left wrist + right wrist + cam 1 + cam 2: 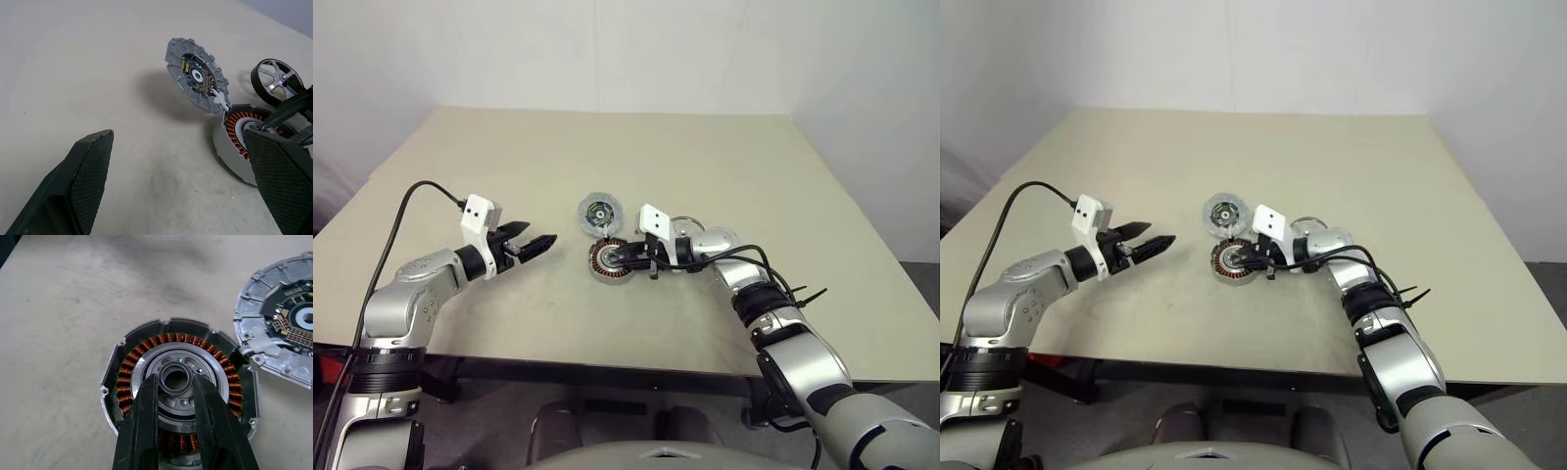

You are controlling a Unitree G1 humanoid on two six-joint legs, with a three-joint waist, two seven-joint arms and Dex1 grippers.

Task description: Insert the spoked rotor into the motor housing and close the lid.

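The right gripper (175, 382) pinches a small dark ring (175, 378) over the centre of the motor housing (607, 261); the left gripper (530, 242) hangs wide apart, empty. The spoked rotor (277, 82) lies just beyond the housing, beside the lid (196, 76). It appears rigid, light and slick: grasp across the rim, not the spokes.

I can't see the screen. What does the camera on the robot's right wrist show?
The right hand pinches a small black ring over the silver centre of the motor housing, ringed by copper windings. The lid lies beside it on the beige table, dark face up.
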